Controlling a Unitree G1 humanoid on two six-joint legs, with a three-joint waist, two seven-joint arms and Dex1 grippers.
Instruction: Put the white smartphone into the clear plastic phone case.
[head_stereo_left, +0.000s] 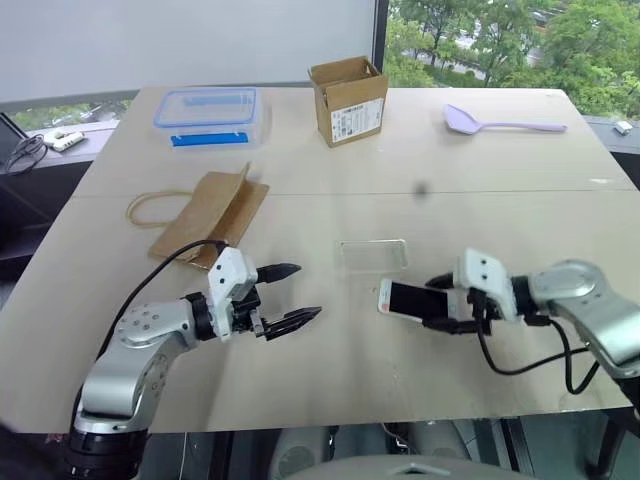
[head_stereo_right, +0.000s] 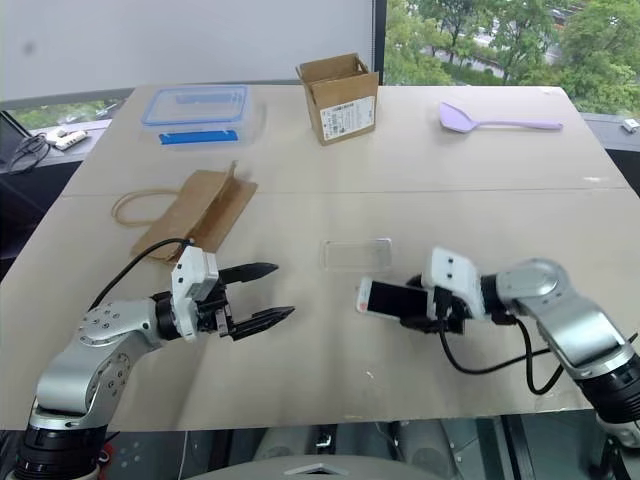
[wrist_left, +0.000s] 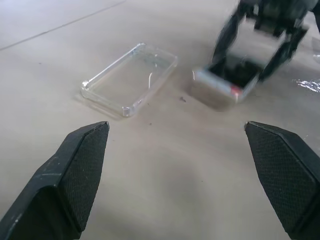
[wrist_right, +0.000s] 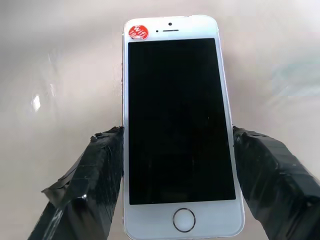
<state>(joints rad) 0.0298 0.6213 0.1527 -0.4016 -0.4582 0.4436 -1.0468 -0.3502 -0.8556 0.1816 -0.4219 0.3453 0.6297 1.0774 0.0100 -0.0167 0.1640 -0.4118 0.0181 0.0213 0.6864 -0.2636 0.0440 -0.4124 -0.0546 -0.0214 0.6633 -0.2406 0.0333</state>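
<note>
The white smartphone (wrist_right: 177, 125), black screen up with a red sticker at its far corner, lies between the black fingers of my right gripper (head_stereo_left: 432, 302), which press on its two long edges. Its far end (head_stereo_left: 392, 298) points towards my left side, low over the table. The clear plastic phone case (head_stereo_left: 372, 255) lies flat and empty on the table just behind the phone, a short gap away; it also shows in the left wrist view as a clear shell (wrist_left: 131, 77). My left gripper (head_stereo_left: 308, 290) hovers open and empty to the left, pointing at the case and phone.
A brown paper bag (head_stereo_left: 208, 215) with a cord handle lies behind my left arm. At the far side stand a clear food box with a blue-rimmed lid (head_stereo_left: 210, 112), an open cardboard box (head_stereo_left: 348, 100) and a lilac spoon (head_stereo_left: 500, 122). The table's front edge (head_stereo_left: 400, 418) is close.
</note>
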